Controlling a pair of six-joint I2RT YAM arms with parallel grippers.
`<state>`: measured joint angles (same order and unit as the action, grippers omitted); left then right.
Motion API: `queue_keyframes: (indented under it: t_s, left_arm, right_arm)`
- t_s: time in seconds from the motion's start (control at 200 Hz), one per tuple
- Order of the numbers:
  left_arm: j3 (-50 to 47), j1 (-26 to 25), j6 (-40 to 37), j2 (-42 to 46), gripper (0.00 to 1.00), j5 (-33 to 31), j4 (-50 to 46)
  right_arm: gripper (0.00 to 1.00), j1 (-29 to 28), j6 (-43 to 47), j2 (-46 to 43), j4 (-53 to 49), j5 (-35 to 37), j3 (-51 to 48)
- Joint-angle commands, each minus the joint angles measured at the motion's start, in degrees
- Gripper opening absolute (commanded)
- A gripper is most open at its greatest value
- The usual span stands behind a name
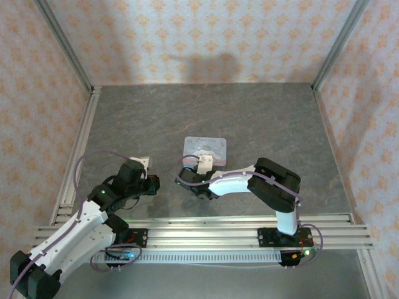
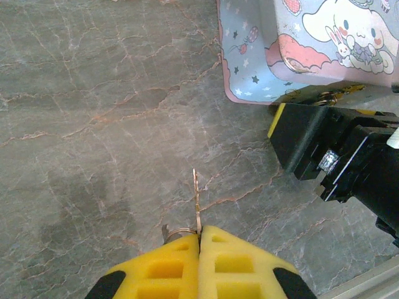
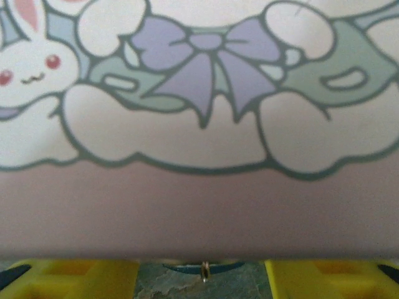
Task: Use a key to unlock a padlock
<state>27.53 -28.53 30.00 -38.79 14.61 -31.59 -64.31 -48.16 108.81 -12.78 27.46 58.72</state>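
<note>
Left gripper (image 2: pixel 199 232) is clamped on the key (image 2: pixel 196 199), blade pointing ahead over the table (image 2: pixel 93 124). Just beside the tin (image 3: pixel 199 212) lies the padlock (image 3: pixel 202 268), between the right gripper's (image 3: pixel 201 281) 2 parted fingers (image 3: pixel 81 277), seemingly untouched. I'd pin it first, then align blade with keyhole slowly.

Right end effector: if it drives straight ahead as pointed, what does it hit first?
The right end effector would likely meet the padlock, low between its open fingers, then the tin right behind. Depth between them is unclear.
</note>
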Motion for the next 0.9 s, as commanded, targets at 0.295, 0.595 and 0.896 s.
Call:
queue_keyframes:
  t_s: [0.295,0.595,0.896]
  left_arm:
    - [-1.8,-0.6,-1.0,0.0,0.00,-0.7,0.3]
    - [-2.1,-0.6,-1.3,1.2,0.00,0.0,0.8]
    - [-2.0,-0.7,-1.1,0.4,0.00,1.0,1.2]
  right_arm:
    - [0.22,1.1,5.9,-5.3,0.3,-4.3,-0.9]
    - [0.11,1.7,8.6,-8.5,-5.1,-12.8,1.4]
    - [0.11,3.0,9.5,-7.8,-6.1,-18.8,2.5]
